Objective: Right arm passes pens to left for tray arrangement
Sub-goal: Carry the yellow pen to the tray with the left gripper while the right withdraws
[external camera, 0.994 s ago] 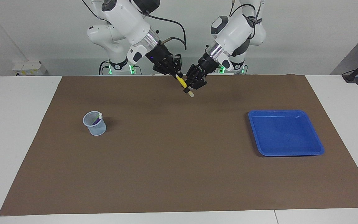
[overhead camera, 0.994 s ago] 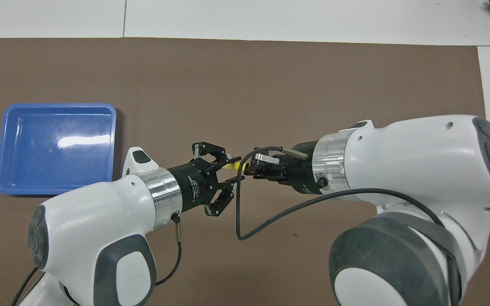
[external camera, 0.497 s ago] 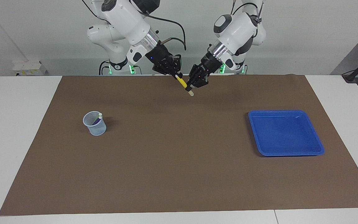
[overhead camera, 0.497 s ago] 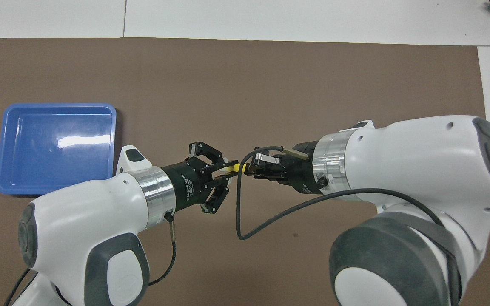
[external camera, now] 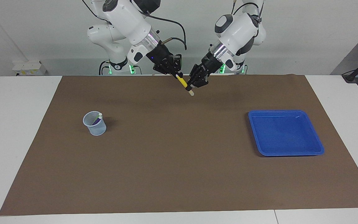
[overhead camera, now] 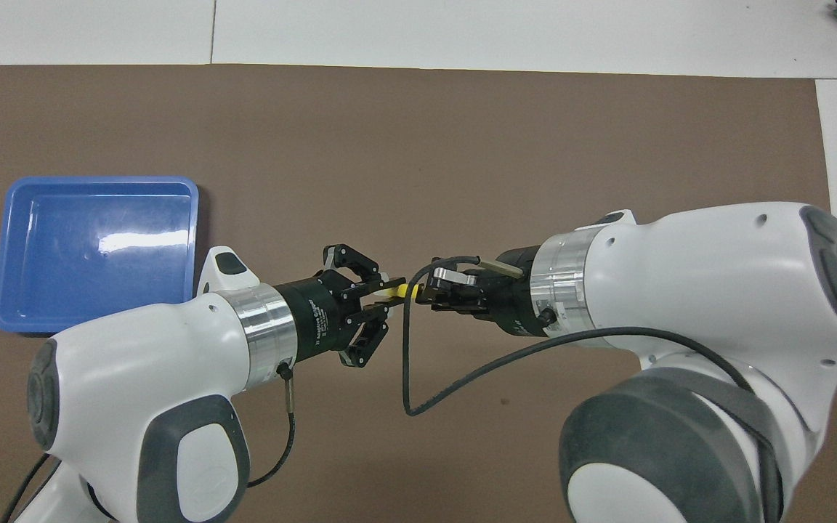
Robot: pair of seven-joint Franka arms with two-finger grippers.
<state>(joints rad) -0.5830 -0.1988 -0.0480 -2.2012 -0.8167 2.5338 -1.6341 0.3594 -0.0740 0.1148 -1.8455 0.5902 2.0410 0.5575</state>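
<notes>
- The yellow pen [external camera: 182,82] was up in the air over the brown mat [external camera: 179,174], between the two arms; its pale end pointed down toward the mat
- The right gripper [external camera: 175,73] was clamped on the top part of the yellow pen; the left gripper [external camera: 194,84] was clamped on the lower part, near the pale end; so both grippers held the same pen at once
- I think this was the middle of the hand-over; the right gripper had not let go yet, so the pass was not done
- The blue tray [external camera: 318,146] sat on the mat toward the left arm's end of the table; no pen was in it
- The little mesh cup [external camera: 95,124] stood toward the right arm's end of the table, well apart from the tray; a green pen [external camera: 98,117] and a purple pen [external camera: 95,122] stood in it, waiting
- What was left, as I see it: the right gripper needed to let go; the left arm needed to carry the yellow pen to the tray and lay it down; then the same job for the green pen and the purple pen
- So none of the three pens was put away yet; the first one was only halfway there
</notes>
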